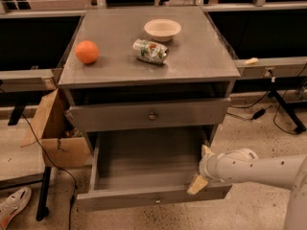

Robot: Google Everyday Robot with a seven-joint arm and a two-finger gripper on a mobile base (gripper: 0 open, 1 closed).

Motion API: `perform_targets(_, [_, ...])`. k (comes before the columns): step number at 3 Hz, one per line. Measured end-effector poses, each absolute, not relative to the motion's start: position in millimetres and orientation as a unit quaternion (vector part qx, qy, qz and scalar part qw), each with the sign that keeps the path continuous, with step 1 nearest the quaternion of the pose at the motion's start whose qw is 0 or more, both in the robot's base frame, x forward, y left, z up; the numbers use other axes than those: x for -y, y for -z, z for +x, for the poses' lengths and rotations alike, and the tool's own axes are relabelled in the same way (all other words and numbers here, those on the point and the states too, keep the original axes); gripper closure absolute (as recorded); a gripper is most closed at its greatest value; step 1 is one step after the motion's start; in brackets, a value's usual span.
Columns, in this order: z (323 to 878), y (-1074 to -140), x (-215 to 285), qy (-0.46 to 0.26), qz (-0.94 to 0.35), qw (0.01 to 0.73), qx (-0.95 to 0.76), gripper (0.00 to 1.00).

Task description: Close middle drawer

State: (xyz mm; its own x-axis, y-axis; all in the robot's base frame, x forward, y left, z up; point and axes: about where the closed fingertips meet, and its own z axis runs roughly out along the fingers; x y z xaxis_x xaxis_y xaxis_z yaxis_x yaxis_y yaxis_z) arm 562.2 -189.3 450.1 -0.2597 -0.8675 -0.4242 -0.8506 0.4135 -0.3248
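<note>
The middle drawer (144, 163) of the grey cabinet is pulled far out and is empty. Its flat front (120, 199) faces me, with a small round knob (156, 201) at its centre. My gripper (201, 168) is at the drawer's right front corner, by the front panel. Its two tan fingertips (197, 184) are spread apart, one above the other, and hold nothing. The white arm (259, 169) comes in from the right. The top drawer (148, 114) above stands slightly out. The lowest drawer is hidden under the open one.
On the cabinet top (201, 56) lie an orange (87, 51), a tipped can (150, 51) and a white bowl (162, 29). A cardboard box (53, 133) stands left of the cabinet. A shoe (12, 206) is at the lower left, and cables and a table leg (283, 107) are at the right.
</note>
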Motion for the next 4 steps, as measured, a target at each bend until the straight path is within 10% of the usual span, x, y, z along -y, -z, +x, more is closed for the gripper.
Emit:
perform_targets(2, [576,-455,179,0.019,-0.539,0.293,-0.790,0.00])
perform_targets(4, [586,-453,172,0.019,-0.533,0.302,-0.790,0.49])
